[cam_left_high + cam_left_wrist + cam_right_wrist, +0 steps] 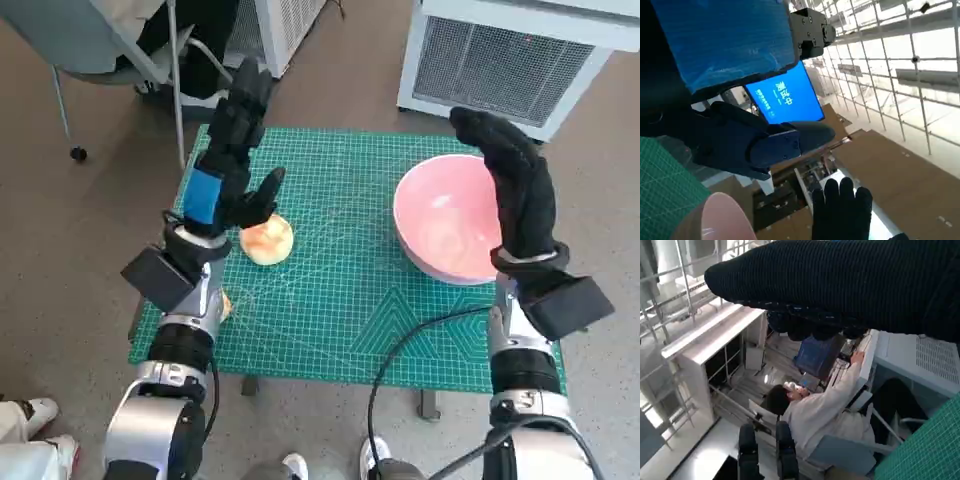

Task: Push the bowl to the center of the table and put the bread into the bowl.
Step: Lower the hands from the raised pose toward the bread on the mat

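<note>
Only from the head view did the round golden bread roll (pixel 267 240) show, beside the empty, spread left hand (pixel 232 160). The gloved right hand (pixel 515 185), fingers extended and holding nothing, hid part of the pink plastic bowl (pixel 440 225).

Pink bowl (pixel 447 222) upright at mat's right; golden bread (pixel 267 240) lies left

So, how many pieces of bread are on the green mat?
1 for sure: a round, golden-brown bread roll lies on the green cutting mat, beside the left hand. A small tan bit shows behind the left forearm; it may be another piece, mostly hidden.
</note>
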Tool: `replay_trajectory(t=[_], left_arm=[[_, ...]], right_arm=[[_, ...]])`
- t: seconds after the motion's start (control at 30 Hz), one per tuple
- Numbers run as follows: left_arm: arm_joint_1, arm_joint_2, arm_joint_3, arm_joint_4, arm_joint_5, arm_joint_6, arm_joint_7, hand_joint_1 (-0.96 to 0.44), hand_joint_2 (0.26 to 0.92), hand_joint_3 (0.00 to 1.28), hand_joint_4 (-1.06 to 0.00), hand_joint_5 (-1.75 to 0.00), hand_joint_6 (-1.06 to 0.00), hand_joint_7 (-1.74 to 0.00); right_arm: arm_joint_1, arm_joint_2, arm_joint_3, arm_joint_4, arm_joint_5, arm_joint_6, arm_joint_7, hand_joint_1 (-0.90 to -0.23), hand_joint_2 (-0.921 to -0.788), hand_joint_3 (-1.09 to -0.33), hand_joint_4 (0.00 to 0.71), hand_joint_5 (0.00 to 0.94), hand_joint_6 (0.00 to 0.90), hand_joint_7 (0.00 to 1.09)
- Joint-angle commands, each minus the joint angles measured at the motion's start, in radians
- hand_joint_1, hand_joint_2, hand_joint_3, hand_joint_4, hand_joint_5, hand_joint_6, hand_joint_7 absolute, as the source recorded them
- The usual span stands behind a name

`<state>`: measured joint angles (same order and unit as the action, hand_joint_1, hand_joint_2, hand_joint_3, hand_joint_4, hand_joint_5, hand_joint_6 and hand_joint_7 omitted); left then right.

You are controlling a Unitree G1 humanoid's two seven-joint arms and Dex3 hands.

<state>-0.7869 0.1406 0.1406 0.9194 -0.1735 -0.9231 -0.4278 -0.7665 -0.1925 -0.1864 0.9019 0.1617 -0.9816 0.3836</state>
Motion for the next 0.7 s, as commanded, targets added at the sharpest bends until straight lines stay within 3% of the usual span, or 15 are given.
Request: replay_trajectory(t=[0.03,0.7], left_arm=[[0.022,-0.015,0.008,-0.017,-0.016,-0.018,0.004,-0.73,0.921,0.54,-0.04,-0.01,-0.06,-0.03],[0.032,-0.010,0.028,-0.006,-0.031,-0.028,-0.010,-0.73,0.921,0.54,-0.09,-0.02,-0.10,-0.04]], right_arm=[[-0.006,-0.013,0.010,0.018,-0.002,0.024,0.016,-0.753,-0.921,-0.757,0.173,0.000,0.249,0.00],[-0.068,-0.021,0.022,0.083,-0.012,0.031,0.034,-0.753,-0.921,-0.769,0.174,0.000,0.252,0.00]])
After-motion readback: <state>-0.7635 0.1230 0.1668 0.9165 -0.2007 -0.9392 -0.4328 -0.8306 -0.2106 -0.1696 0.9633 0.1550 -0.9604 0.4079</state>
